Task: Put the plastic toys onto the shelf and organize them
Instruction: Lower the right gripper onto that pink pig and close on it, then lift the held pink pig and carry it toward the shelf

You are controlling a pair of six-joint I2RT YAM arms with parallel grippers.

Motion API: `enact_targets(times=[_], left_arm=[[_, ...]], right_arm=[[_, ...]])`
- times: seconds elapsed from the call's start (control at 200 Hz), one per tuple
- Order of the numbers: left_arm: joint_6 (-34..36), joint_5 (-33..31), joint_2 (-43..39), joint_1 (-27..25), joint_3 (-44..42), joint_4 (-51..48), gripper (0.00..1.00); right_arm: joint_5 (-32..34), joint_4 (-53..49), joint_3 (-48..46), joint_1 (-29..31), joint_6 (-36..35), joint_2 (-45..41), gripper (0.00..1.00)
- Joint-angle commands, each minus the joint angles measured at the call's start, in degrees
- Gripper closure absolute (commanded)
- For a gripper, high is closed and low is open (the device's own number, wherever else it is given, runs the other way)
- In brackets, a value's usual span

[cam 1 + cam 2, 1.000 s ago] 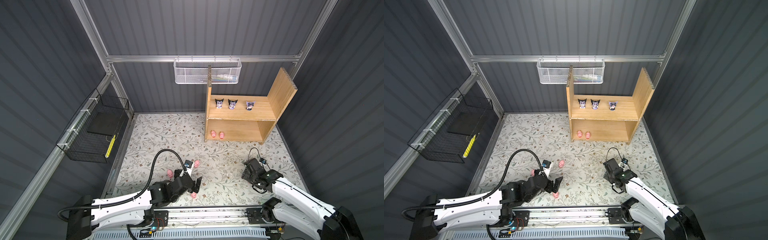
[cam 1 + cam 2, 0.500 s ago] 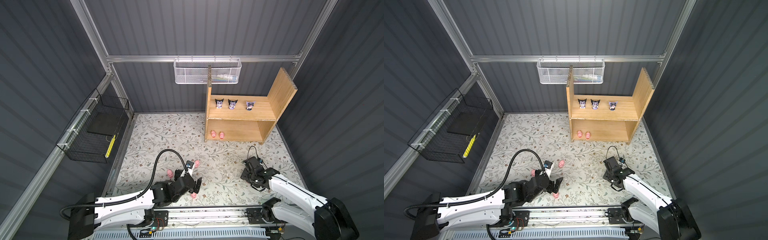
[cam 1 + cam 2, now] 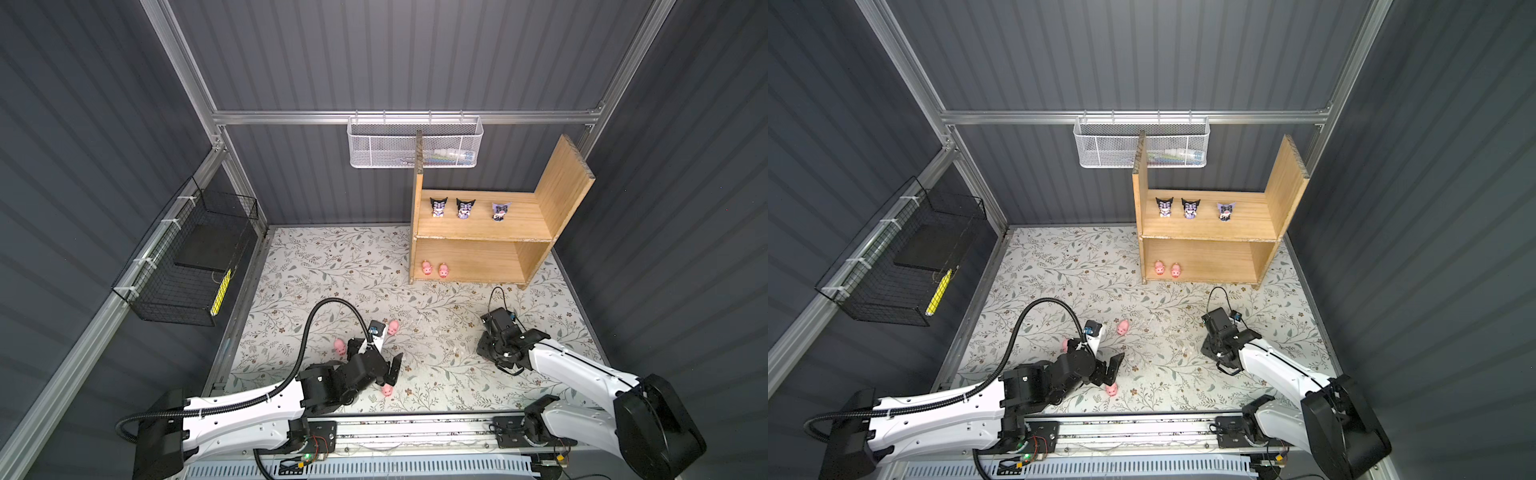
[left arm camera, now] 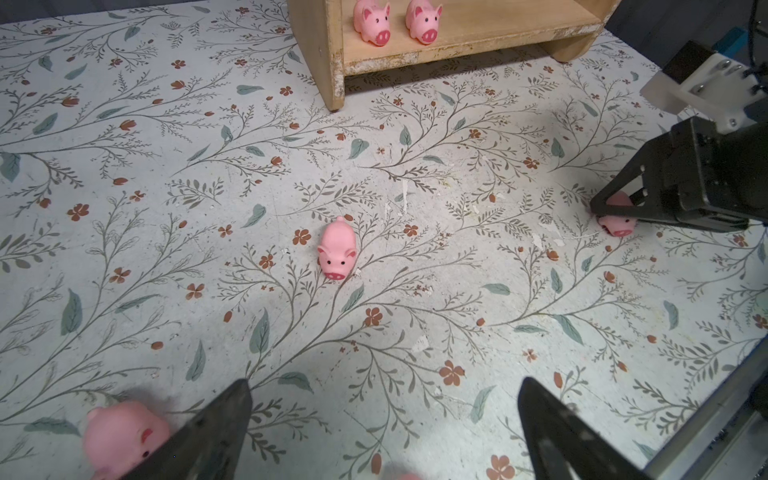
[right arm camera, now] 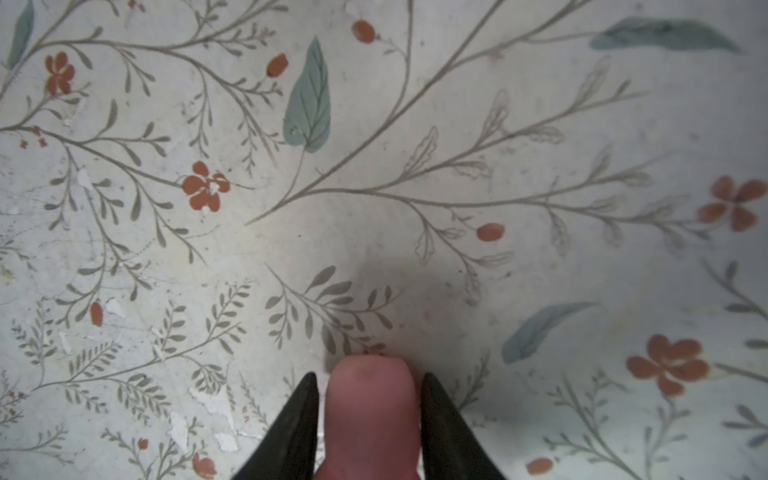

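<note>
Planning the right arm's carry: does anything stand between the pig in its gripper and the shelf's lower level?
Nothing visible does. Only bare mat lies between the gripped pig and the lower level; two pigs stand at its left end.

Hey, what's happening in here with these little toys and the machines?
Plastic toys are being tidied onto the wooden shelf. Three hooded figurines stand on its upper level, two pink pigs on the lower. The robot's right gripper is closed around one pig on the table; the left gripper hangs open, with three more pigs loose nearby.
</note>
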Motion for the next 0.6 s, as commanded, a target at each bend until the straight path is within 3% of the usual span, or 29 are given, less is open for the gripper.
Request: enact_targets(times=[0.0, 0.595], left_arm=[[-0.4, -1.6, -1.5, -0.2, -1.1, -1.7, 0.00], [-2.5, -3.5, -7.0, -0.2, -1.9, -7.7, 0.00]], right_arm=[[0.1, 0.8, 3.1, 1.6, -0.7, 2.0, 0.67], [2.6, 5.4, 19.4, 12.3, -3.7, 23.8, 0.64]])
